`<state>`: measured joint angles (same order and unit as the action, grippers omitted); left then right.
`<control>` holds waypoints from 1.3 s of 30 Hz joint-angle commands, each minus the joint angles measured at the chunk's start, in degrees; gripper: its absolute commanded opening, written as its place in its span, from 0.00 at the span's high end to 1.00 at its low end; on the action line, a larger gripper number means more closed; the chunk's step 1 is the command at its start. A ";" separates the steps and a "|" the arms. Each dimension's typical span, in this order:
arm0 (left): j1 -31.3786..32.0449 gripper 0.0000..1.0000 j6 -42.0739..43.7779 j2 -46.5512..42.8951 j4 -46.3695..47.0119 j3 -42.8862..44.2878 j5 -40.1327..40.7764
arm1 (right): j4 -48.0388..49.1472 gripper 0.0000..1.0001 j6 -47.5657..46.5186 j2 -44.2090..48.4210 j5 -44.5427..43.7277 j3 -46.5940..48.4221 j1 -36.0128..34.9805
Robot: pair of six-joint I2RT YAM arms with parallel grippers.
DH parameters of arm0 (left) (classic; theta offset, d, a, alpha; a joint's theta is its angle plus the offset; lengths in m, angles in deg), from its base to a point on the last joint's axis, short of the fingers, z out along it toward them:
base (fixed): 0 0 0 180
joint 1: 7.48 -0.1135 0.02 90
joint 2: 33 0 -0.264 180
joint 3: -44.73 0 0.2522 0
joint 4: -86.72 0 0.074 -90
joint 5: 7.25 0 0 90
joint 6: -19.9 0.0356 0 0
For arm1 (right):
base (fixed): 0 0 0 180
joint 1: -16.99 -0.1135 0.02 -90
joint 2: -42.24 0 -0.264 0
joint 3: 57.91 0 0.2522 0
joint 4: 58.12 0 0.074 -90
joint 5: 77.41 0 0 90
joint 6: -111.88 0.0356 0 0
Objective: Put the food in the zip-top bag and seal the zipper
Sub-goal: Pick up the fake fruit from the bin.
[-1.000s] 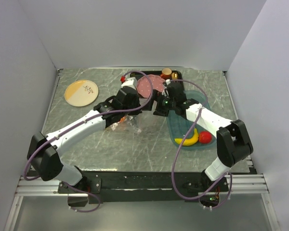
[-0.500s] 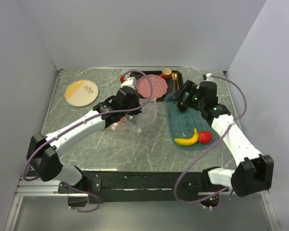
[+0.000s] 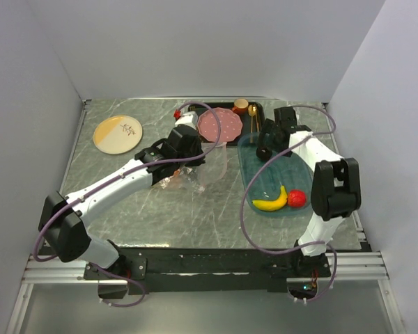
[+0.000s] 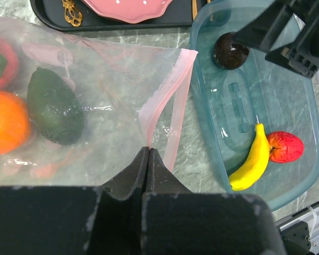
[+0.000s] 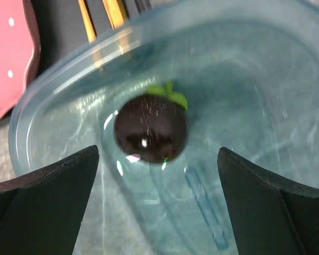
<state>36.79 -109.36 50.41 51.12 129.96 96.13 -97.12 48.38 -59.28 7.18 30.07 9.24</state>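
Table: carries everything; the blue oval tray sits on its right half and serves as the reference here.
Step in hand: loading, by my reading. Three pieces remain in the tray, so sealing is some way off.
Zip-top bag: lies just left of the tray, mouth facing it. It holds an orange, a dark green avocado and a red piece.
Pink dotted plate: on a black tray just beyond the blue tray's far-left corner, gold cutlery beside it. Neither is in the way.
Cream plate: well left of the tray.
Left end effector: fingers together, pinching the bag's mouth edge left of the tray.
Right end effector: fingers wide apart, poised over the tray's far end, straddling the dark fruit.
Banana: near end of the tray, touching a red toy fruit.
Dark round fruit: far end of the tray, green leaf on top.
Zipper: pink strip, unsealed, alongside the tray's left wall.
Next move: lower, close on the dark fruit, carry it left. The tray wall needs clearing, and the mouth looks only slightly parted.
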 commanded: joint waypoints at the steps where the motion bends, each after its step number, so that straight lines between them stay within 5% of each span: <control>1: -0.06 0.99 -0.29 0.25 0.93 1.40 -0.12 | 0.54 0.00 -1.46 -3.24 -1.37 4.88 0.19; 20: -0.06 0.99 -0.02 -0.18 0.31 0.87 0.32 | 1.50 0.06 -1.54 -8.88 2.33 3.57 0.10; 25: -0.06 0.99 0.07 -0.10 -0.04 1.31 0.59 | 1.76 0.19 -1.45 -9.75 3.21 4.71 0.01; 28: 0.03 0.99 0.07 -0.01 -0.30 1.57 0.50 | 1.68 0.37 -1.10 -9.49 3.30 4.97 0.10; 34: 0.02 0.99 -0.37 -0.54 0.31 0.70 0.59 | 1.68 0.48 -0.75 -5.82 3.92 2.52 0.10; 39: -0.06 0.99 -0.37 0.17 0.22 1.22 0.24 | 2.12 0.48 0.04 1.66 4.00 -1.00 0.10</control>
<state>36.79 -109.36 50.74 50.83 129.96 96.16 -96.09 47.66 -66.14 11.02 31.14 9.27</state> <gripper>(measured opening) 0.013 0.720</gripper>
